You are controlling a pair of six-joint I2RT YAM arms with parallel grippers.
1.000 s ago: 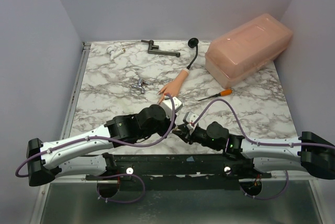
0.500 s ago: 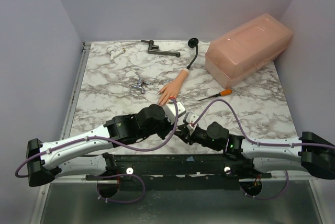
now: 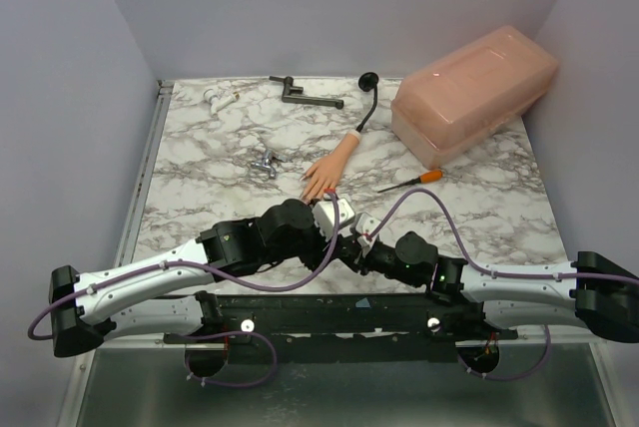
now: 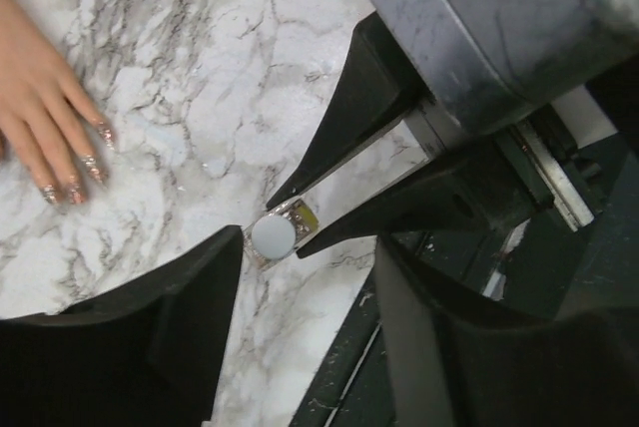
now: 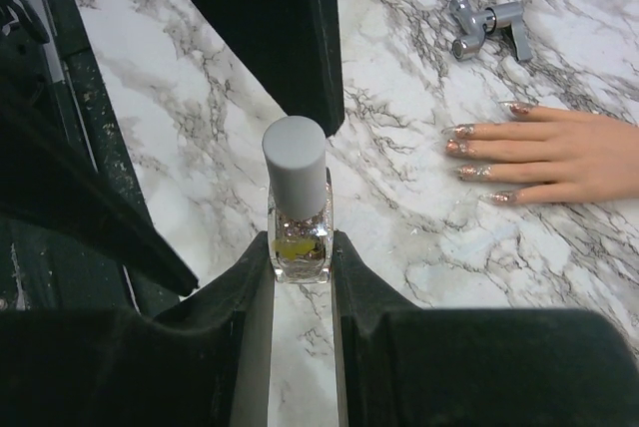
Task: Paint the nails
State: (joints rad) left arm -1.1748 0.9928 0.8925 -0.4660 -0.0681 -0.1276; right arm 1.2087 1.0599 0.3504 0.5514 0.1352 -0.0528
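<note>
The peach mannequin hand [image 3: 329,168] lies palm down on the marble, its black stem [image 3: 367,108] running back. Its nails [image 5: 465,153] carry pinkish glitter, also visible on the nails [image 4: 88,166] in the left wrist view. My right gripper [image 5: 300,247] is shut on a small clear nail polish bottle [image 5: 297,242], which stands upright with its grey-white cap [image 5: 296,163] on. My left gripper [image 4: 310,277] hangs open just above and beside that cap [image 4: 273,234], nothing between its fingers. Both grippers meet near the table's front edge, the left gripper [image 3: 334,215] over the right gripper [image 3: 346,242].
A large pinkish translucent box [image 3: 474,93] stands at the back right. An orange-handled tool [image 3: 414,181] lies in front of it. A grey metal fitting [image 3: 265,163] sits left of the hand, a dark lever [image 3: 305,96] and a white piece [image 3: 220,98] at the back.
My left gripper has stayed close to the bottle in the right gripper, and its jaws have come apart. The right gripper has kept still.
</note>
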